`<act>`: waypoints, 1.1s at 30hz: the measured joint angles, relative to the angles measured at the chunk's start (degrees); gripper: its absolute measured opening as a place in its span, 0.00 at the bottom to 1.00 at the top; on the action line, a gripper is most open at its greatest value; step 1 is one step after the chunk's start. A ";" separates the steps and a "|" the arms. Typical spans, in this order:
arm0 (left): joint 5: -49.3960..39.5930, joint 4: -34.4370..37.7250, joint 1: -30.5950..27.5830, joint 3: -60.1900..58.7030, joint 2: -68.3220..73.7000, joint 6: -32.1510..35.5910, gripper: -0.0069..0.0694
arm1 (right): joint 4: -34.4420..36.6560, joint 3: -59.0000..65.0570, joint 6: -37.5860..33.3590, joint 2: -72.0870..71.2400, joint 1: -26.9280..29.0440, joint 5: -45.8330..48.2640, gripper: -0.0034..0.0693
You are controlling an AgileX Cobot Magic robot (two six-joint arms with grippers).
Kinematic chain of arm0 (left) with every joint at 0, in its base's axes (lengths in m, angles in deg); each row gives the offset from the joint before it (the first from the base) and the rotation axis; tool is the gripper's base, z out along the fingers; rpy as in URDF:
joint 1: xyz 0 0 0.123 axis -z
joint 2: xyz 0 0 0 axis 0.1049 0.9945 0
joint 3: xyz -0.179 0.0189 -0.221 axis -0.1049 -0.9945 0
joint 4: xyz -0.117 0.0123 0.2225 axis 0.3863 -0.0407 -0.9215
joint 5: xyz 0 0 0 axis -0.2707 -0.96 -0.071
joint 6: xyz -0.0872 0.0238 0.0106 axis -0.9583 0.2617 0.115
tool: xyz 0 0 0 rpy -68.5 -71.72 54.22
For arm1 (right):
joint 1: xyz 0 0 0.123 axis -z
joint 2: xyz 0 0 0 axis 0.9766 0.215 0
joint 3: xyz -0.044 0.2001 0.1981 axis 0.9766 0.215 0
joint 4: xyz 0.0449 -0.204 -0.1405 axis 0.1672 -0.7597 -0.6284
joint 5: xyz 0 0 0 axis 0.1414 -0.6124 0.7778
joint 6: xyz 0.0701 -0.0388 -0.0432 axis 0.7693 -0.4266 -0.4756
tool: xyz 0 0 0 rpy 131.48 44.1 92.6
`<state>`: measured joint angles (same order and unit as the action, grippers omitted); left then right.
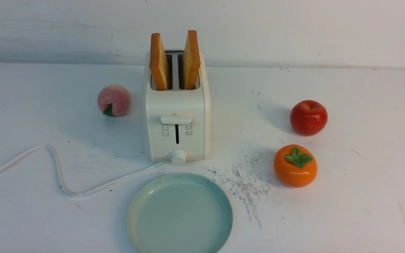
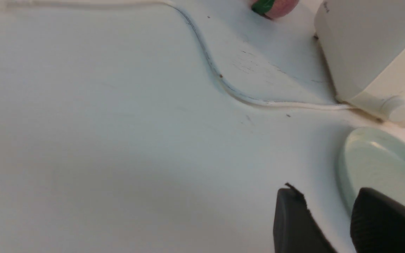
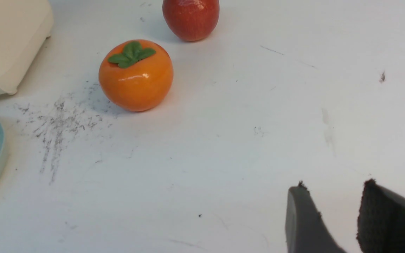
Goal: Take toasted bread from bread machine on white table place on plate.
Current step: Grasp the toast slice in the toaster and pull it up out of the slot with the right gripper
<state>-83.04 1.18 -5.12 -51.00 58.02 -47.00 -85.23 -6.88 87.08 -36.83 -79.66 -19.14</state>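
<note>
Nearest me lay the plate (image 1: 179, 218), bare and flat on the surface (image 1: 364, 182), just in front of the bread machine (image 1: 178, 116). That machine stood upright, its knob (image 1: 178, 157) facing me and its slots running front to back. The toasted bread was in it: a left slice (image 1: 159, 61) and a right slice (image 1: 191, 59), one per slot, each standing on edge and rising well above the top. Their broad faces ran away from me and their thin crust edges were turned my way. The tops splayed apart, the left slice tipped left and the right slice tipped right. An apple (image 1: 308, 117) and a persimmon (image 1: 295, 165) sat to the machine's right, a peach (image 1: 114, 100) sat close on its left, and a cord (image 1: 58, 172) snaked off left.

Only the front view showed the toast; my jaws showed only in the wrist views. The left wrist view gave the cord, the knob and a plate edge, with my left jaws part-way open beside the plate, holding nothing. The right wrist view gave the persimmon, apple and dark scuffs (image 3: 55, 130), with my right jaws likewise part-way open and empty over the surface.
</note>
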 joint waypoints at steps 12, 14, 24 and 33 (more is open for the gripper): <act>1.46 35.21 0.00 0.00 0.00 -9.06 0.41 | 36.61 0.62 20.83 0.00 0.00 -9.26 0.38; 1.56 36.46 0.00 0.00 0.00 -9.11 0.41 | 37.13 0.62 20.90 0.00 0.00 -9.44 0.38; 9.78 41.49 0.00 0.00 0.00 -8.13 0.35 | 38.44 -1.27 11.04 0.00 0.00 -13.99 0.38; 25.96 43.19 0.00 6.17 0.00 2.79 0.07 | 37.78 -23.77 -14.56 17.78 0.00 -9.53 0.31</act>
<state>-57.07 44.38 -5.12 -44.83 58.02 -44.21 -47.44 -30.65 72.52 -19.05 -79.66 -28.67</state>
